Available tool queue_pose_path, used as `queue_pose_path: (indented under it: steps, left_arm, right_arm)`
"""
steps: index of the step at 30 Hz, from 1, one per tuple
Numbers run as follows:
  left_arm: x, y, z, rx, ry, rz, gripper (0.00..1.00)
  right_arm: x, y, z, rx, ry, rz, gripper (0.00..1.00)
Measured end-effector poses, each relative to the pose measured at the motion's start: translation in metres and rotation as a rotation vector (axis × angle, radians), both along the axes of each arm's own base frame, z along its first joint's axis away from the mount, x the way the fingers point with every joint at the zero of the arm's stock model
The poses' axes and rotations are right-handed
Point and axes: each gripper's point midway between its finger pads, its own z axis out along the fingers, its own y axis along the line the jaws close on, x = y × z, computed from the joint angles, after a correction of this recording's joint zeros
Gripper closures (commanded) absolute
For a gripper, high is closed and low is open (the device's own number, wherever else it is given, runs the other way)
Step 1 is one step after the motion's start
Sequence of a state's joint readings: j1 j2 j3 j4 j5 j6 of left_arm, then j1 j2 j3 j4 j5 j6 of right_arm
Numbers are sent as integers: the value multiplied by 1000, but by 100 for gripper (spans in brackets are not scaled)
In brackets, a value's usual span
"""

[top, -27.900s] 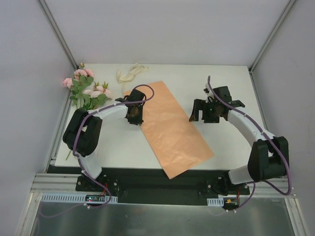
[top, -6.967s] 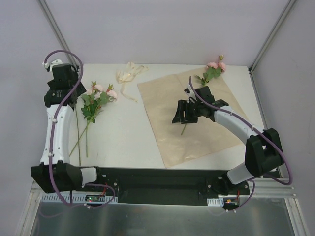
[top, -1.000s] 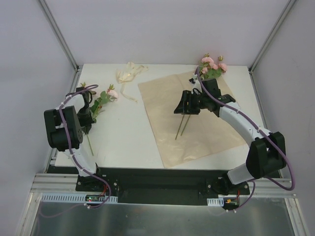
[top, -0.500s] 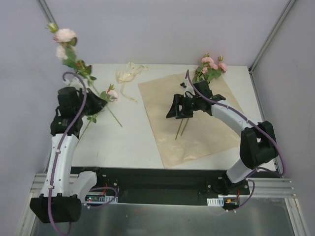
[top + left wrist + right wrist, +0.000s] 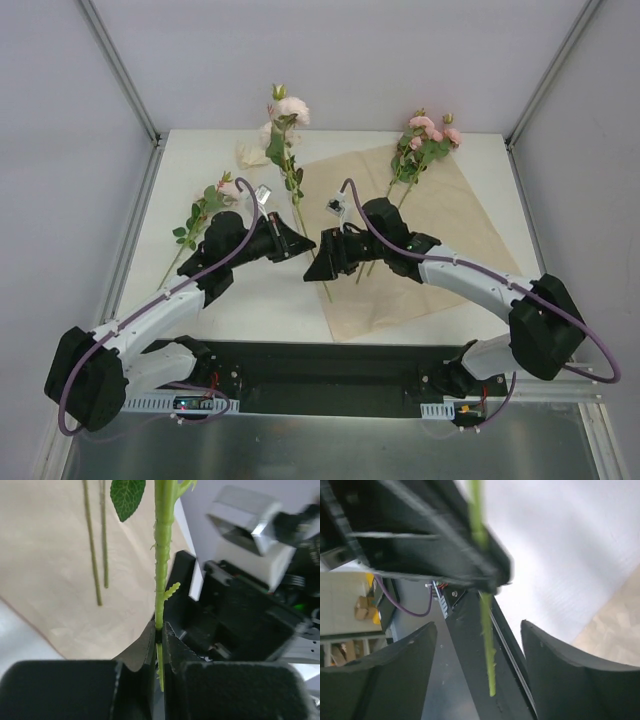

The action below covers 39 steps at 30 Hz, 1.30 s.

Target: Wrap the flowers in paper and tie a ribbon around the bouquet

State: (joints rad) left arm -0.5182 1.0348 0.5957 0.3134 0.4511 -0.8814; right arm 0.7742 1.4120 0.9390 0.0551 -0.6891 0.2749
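The airborne flower (image 5: 288,110) is light and top-heavy, I judge, its thin stem (image 5: 162,570) stiff but slick, upright over the left edge of the paper (image 5: 440,230), pinched low in my left gripper (image 5: 159,636), my right gripper (image 5: 479,630) spread astride the bare tip below, the soundest place to grasp.

Bright even light, blurry wrist close-ups

Top cam overhead; both wrist cams close-up, share stem (image 5: 161,570).
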Motion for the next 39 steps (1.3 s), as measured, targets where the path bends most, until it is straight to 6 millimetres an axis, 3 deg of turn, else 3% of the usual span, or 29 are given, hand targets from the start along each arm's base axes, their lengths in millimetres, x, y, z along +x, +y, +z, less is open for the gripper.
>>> queue_pose_path:
  steps: [1,2,3,4,5,6,10,13,17,20,23,26,31,39]
  left_arm:
    - [-1,-4,3,-12,-10,-11,100]
    - [-1,-8,6,-25,-18,-18,100]
    - [-1,-11,7,-35,-21,-23,100]
    - [0,-12,8,-41,-23,-26,100]
    - [1,-13,6,-39,-21,-26,91]
    - [2,-14,5,-37,-14,-27,66]
    - [4,-14,9,34,-14,-50,53]
    - [5,-11,37,78,-118,-74,50]
    - [-4,1,52,119,-210,-72,50]
    - [-10,6,52,138,-230,-74,49]
    - [-14,9,42,161,-210,-81,49]
    - [-18,12,29,192,-173,-90,49]
    - [-20,13,23,208,-155,-95,49]
    - [-22,15,19,221,-141,-100,50]
  right_arm:
    - [-1,-1,-7,-13,18,-14,74]
    - [0,-3,-12,-26,35,-28,93]
    - [0,-3,-16,-32,38,-35,99]
    - [1,-4,-18,-41,60,-51,99]
    - [1,-3,-18,-38,56,-52,99]
    - [3,-3,-17,-39,52,-63,99]
    - [23,-19,-26,-106,54,-193,99]
    - [70,-74,-37,-200,99,-466,99]
    - [117,-159,-54,-319,136,-800,99]
    - [126,-197,-69,-421,150,-925,99]
    - [128,-218,-86,-511,189,-977,99]
    - [135,-224,-100,-566,224,-987,99]
    - [137,-218,-128,-610,288,-971,99]
    - [127,-181,-148,-653,287,-889,99]
